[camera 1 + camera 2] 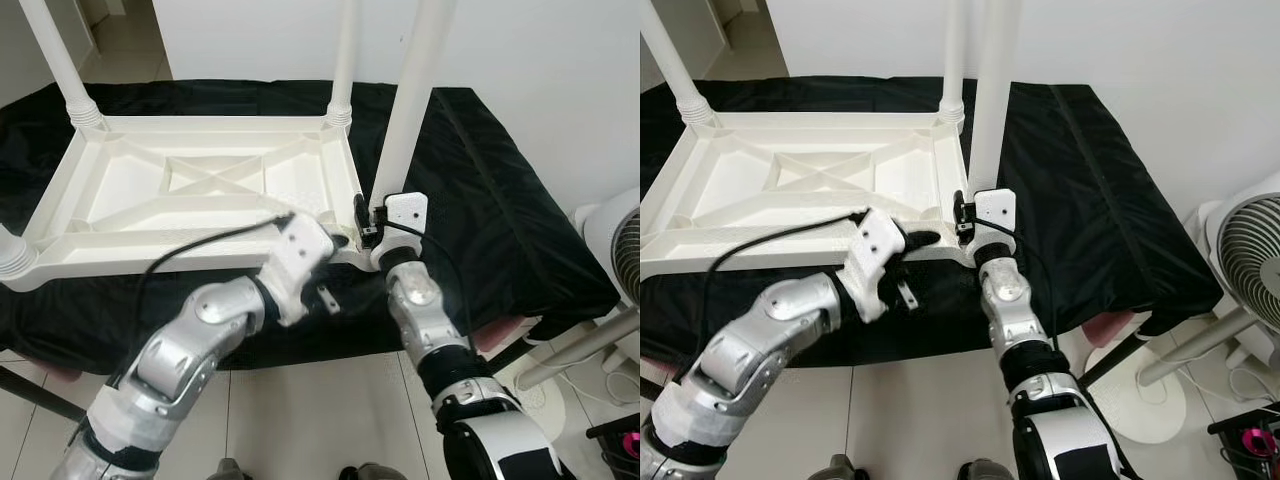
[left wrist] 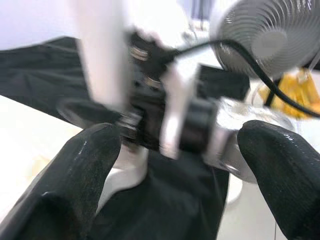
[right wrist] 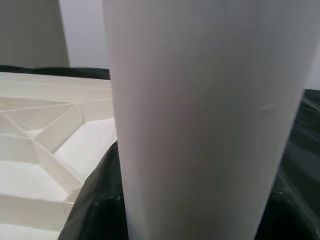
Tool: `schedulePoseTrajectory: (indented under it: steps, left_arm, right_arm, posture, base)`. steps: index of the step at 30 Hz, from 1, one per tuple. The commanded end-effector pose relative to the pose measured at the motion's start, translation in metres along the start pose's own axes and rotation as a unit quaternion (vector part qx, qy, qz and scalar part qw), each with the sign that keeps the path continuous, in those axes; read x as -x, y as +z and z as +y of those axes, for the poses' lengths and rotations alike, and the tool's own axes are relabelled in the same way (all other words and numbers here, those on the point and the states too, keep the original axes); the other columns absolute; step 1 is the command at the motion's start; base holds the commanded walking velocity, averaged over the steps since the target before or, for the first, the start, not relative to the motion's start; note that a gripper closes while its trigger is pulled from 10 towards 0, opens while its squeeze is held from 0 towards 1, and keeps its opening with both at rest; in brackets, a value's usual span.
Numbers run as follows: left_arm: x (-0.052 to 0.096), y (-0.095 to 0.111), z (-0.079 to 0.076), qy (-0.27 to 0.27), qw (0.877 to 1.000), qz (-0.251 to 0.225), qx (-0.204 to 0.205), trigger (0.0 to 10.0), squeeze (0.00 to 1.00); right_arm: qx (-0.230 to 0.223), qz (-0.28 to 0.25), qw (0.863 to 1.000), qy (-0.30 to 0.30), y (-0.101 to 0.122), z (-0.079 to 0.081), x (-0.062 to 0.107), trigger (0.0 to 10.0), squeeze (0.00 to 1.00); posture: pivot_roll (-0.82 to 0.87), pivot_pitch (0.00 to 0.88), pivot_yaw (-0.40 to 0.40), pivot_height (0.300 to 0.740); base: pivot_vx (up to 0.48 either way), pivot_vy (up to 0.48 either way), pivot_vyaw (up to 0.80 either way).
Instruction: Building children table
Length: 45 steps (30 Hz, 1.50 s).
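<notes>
A white plastic children's table (image 1: 200, 190) lies upside down on a black cloth (image 1: 480, 200). Legs stand up from its corners. My right gripper (image 1: 368, 222) is shut on the base of the near-right leg (image 1: 415, 90), just above its corner socket. In the right wrist view that leg (image 3: 200, 125) stands between the black fingers (image 3: 95, 200). My left gripper (image 1: 338, 240) is open at the table's near rim, right beside that corner. Its fingertips (image 2: 85, 170) stand wide apart, pointing at the right wrist and the leg base.
Two more legs rise at the far corners (image 1: 60, 60) (image 1: 345, 55), and a leg base sits at the near left (image 1: 12, 255). A white standing fan (image 1: 615, 250) is close on the right. Tiled floor (image 1: 320, 410) lies below the cloth's front edge.
</notes>
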<state>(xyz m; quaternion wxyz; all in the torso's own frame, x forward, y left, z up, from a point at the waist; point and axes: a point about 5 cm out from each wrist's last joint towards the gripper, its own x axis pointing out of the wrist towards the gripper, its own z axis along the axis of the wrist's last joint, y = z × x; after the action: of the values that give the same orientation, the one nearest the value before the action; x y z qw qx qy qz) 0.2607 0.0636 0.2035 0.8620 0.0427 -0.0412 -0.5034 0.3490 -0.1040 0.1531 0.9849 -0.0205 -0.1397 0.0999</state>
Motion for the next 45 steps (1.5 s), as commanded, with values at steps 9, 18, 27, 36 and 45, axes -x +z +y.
schedulePoseTrajectory:
  steps: [9,18,27,36,45]
  left_arm:
    - [0.000,0.021,0.016,-0.005,1.000,-0.030,0.009,10.0,0.00]
    - [-0.005,0.062,0.023,-0.026,0.993,-0.092,0.064,10.0,0.00]
    - [-0.013,0.084,0.023,-0.070,0.989,-0.121,0.046,10.0,0.00]
    - [-0.016,0.089,0.027,-0.069,0.990,-0.121,0.033,10.0,0.00]
    - [-0.021,0.094,0.025,-0.087,0.985,-0.139,0.052,10.0,0.00]
  right_arm:
    - [-0.009,-0.063,0.995,0.075,0.043,-0.009,-0.006,10.0,0.00]
    - [0.004,-0.038,0.976,0.212,0.065,-0.020,-0.006,10.0,0.00]
    - [0.060,0.048,0.928,0.365,0.058,-0.025,0.013,10.0,0.00]
    - [0.065,0.096,0.886,0.448,0.054,-0.021,0.032,10.0,0.00]
    - [0.059,0.114,0.866,0.483,0.049,-0.013,0.043,10.0,0.00]
  posture:
    - [-0.01,0.063,-0.007,0.740]
    - [-0.02,0.048,-0.009,0.740]
    - [-0.03,0.039,-0.011,0.740]
    - [-0.03,0.035,-0.012,0.740]
    - [-0.04,0.032,-0.007,0.740]
  base:
    - [0.000,0.000,0.00]
    - [0.000,0.000,0.00]
    - [0.000,0.000,0.00]
    - [0.000,0.000,0.00]
    - [0.000,0.000,0.00]
